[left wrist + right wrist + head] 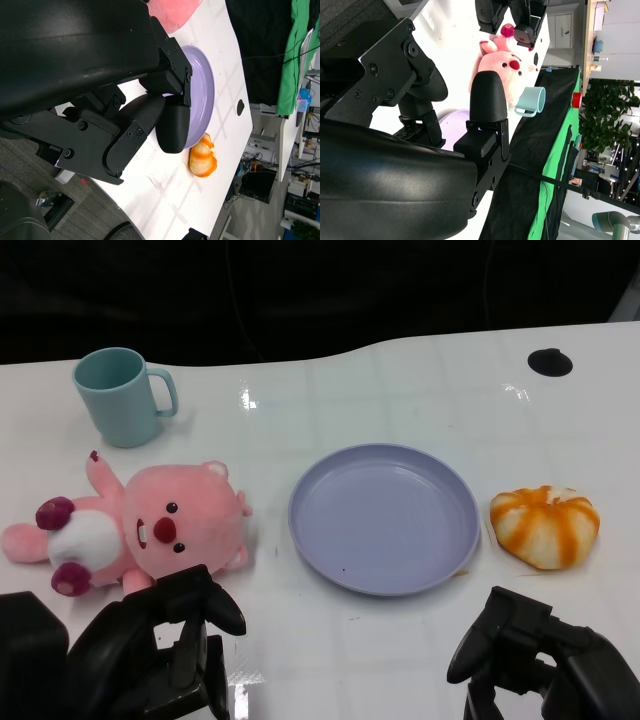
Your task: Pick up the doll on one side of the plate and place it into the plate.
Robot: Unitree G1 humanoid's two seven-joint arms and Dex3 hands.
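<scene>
The pink plush doll (140, 530) lies on its back on the white table, left of the empty purple plate (385, 518). My left hand (150, 650) hovers just in front of the doll, fingers nearly closed and holding nothing. My right hand (540, 655) sits low at the front right, in front of the plate, also empty. In the left wrist view my left hand (130, 110) fills the picture, with the plate (202, 90) and a bit of the doll (172, 12) beyond it. The right wrist view shows the doll (502, 67) past my right hand's fingers (487, 95).
An orange-and-white striped plush (545, 526) lies right of the plate. A teal mug (120, 395) stands at the back left, behind the doll. A black round hole (550, 362) marks the table at the far right. The table's far edge borders a dark backdrop.
</scene>
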